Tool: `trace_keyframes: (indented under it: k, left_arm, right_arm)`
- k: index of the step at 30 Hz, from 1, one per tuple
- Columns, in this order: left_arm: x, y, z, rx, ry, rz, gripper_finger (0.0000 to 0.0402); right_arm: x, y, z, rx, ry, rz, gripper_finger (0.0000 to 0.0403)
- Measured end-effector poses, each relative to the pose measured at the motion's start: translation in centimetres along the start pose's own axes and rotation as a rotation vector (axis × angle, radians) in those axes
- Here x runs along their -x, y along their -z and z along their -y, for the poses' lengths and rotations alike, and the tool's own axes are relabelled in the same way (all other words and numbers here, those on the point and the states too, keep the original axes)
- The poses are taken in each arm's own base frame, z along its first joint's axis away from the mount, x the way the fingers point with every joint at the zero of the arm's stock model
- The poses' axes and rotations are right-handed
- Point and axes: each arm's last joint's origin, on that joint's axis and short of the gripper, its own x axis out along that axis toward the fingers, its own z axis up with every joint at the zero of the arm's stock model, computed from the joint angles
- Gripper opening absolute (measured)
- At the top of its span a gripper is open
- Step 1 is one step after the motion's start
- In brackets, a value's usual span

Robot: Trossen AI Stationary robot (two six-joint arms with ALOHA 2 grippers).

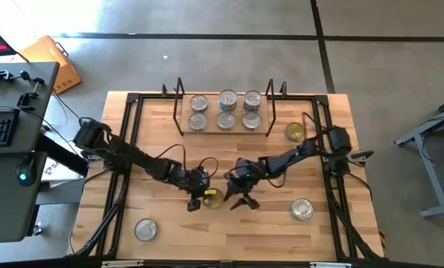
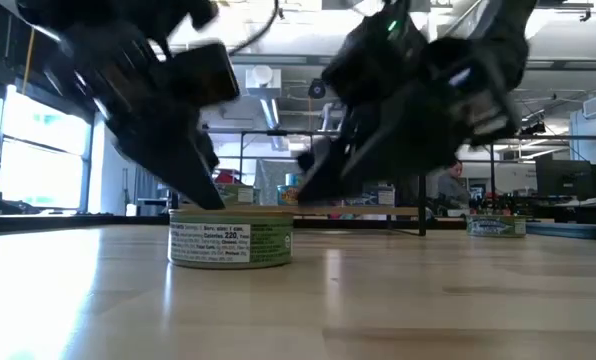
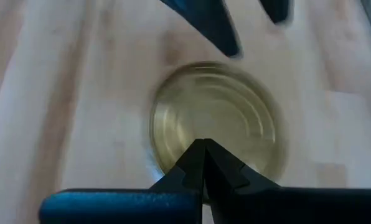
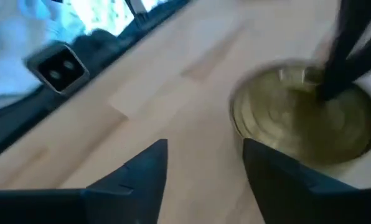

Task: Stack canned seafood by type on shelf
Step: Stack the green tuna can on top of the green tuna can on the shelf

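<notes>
high view is showing me the gold-topped tin (image 1: 212, 196) sitting flat on the bench (image 1: 170, 231), roughly mid-board, with both tools crowding over it. i am reading the left tool (image 3: 204, 155) as fully pinched together, holding nothing, its tip pressing on or hovering just over the gold lid near the rim. the right tool (image 4: 204, 158) is standing with a clear gap between its fingers, empty, just beside the tin rather than around it.

i am judging this tin to be rigid, dense for its size and slick: smooth metal lid, paper label round the wall in the low view. it is short, so the best hold looks to be across the side wall, fingers low on opposite sides, square to the bench. a tilted pinch is likely to squirt it out sideways. the lid itself is offering nothing to grab.

the shelf (image 1: 223, 134) is sitting at the far edge, already carrying six silver-topped tins (image 1: 226, 110) in two rows between its black wire uprights. another gold-topped tin (image 1: 294, 132) is lying just outside the shelf's right end, one silver tin (image 1: 302, 210) is near the right bench edge and one (image 1: 145, 229) near the front left corner.

open board is lying between the centre tin and the shelf, so i am seeing a free path. the tight spots are the wire uprights, the black bench frame rails, and the two arms themselves working almost touching.
</notes>
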Motion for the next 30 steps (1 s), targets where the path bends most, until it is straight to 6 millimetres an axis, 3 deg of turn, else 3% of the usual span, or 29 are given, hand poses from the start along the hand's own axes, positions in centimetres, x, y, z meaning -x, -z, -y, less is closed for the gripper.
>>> trace_keyframes:
  k: [3, 7, 14, 17, 21, 25, 30]
  left_arm:
    - [-0.4, -0.1, -0.7, 0.015, -0.038, 0.000, 0.0000]
    - [0.5, 0.0, -1.0, 0.064, -0.061, -0.040, 0.0000]
    - [4.1, -1.7, 0.5, 0.106, -0.079, 0.113, 0.0000]
    - [5.7, -1.9, 1.6, 0.044, -0.106, 0.159, 0.0000]
    - [6.3, -1.1, 3.0, -0.107, -0.095, 0.127, 0.0000]
    - [5.1, -0.5, 2.0, -0.006, -0.200, 0.081, 0.0000]
    - [2.8, -0.2, 0.1, 0.061, -0.219, 0.030, 0.0000]
  right_arm:
    - [-0.7, 0.8, 1.1, -0.034, 0.000, -0.036, 0.0171]
    - [-0.1, 0.9, 2.3, -0.059, 0.074, -0.056, 0.0139]
    - [3.3, -0.6, 5.3, -0.153, 0.616, -0.024, 0.0110]
    - [4.3, -1.1, 5.9, -0.172, 0.697, -0.002, 0.0108]
    - [3.6, -1.2, 4.8, -0.127, 0.433, -0.012, 0.0108]
    - [2.3, -1.3, 2.5, -0.083, 0.051, -0.002, 0.0107]
    - [0.9, -1.2, 0.7, -0.031, -0.035, -0.020, 0.0107]
